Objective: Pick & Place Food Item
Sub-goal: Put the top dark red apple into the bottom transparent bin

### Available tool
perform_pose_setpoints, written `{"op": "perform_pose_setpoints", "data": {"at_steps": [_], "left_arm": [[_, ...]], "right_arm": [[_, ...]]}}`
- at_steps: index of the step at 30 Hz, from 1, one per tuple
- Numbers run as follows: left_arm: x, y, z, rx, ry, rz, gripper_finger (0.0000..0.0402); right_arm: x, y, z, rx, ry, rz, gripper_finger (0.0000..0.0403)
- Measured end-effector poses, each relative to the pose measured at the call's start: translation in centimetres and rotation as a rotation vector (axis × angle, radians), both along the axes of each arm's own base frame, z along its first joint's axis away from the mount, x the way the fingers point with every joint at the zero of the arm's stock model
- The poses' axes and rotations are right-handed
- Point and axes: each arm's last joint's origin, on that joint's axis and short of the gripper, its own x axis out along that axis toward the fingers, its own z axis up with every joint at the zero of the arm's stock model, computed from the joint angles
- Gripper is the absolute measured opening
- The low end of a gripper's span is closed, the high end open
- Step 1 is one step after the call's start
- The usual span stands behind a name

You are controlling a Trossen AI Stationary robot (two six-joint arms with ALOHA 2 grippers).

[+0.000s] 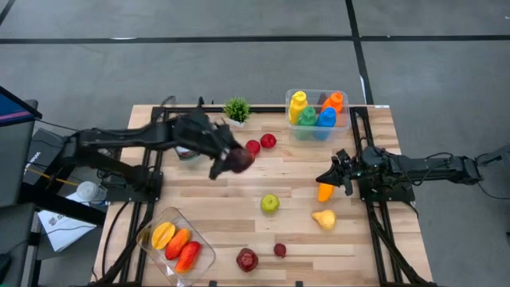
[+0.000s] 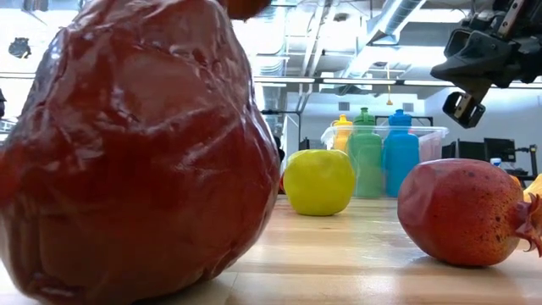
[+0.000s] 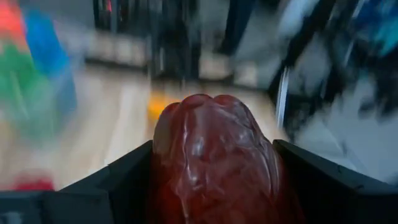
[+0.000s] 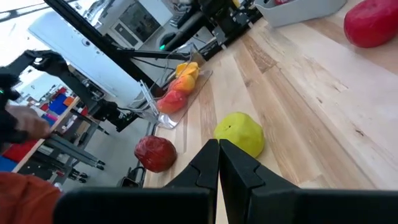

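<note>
At the desk's near left corner a clear tray is seen, holding orange and red fruit. Above the desk's middle left, the left pincer is clamped on a dark red fruit, which is held between the two dark fingers and fills the wrist view; it is carried clear of the wood. Just beyond it two small red fruits are laid, with a little green plant behind them. A green apple lies at the centre, and a red fruit at the near edge. A bin of coloured bottles is set at the far right. The right pincer is held with its fingers together, empty, beside an orange item, with a yellow pear just nearer.
</note>
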Motion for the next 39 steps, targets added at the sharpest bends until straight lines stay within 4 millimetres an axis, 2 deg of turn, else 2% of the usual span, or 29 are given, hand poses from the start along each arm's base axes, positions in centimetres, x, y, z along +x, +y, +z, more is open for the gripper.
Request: {"op": "perform_pose_setpoints", "data": {"at_steps": [4, 7, 11, 16, 21, 26, 33, 39], "left_arm": [[-1.7, 0.3, 3.1, -0.026, -0.2, 0.041, 0.0294], [-2.8, 0.2, 4.7, -0.035, -0.301, 0.048, 0.0294], [-3.7, -0.1, 5.1, -0.07, -0.302, 0.051, 0.0294], [-3.9, -0.8, 5.4, -0.173, -0.303, 0.043, 0.0294], [-3.9, -2.5, 5.3, -0.311, -0.253, -0.103, 0.0294], [-4.6, -5.1, 4.8, -0.467, -0.104, -0.21, 0.0294], [-7.5, -9.9, 1.9, -0.586, 0.348, -0.228, 0.0294], [-9.2, -13.7, 0.5, -0.576, 0.478, -0.189, 0.0294]], "right_arm": [[0.0, 0.0, -0.1, 0.0, 0.009, 0.0, 0.0006], [0.0, 0.0, -0.1, 0.0, 0.012, 0.0, 0.0006], [0.0, 0.0, -0.1, 0.001, 0.011, 0.0, 0.0006], [0.0, 0.0, -0.1, 0.0, 0.009, 0.001, 0.0006], [0.0, 0.0, -0.1, 0.0, 0.01, 0.001, 0.0006], [0.0, 0.0, -0.1, 0.001, 0.01, 0.001, 0.0006], [0.0, 0.0, -0.1, 0.0, 0.01, 0.001, 0.0006], [0.0, 0.0, -0.1, 0.001, 0.01, 0.001, 0.0006]]}}
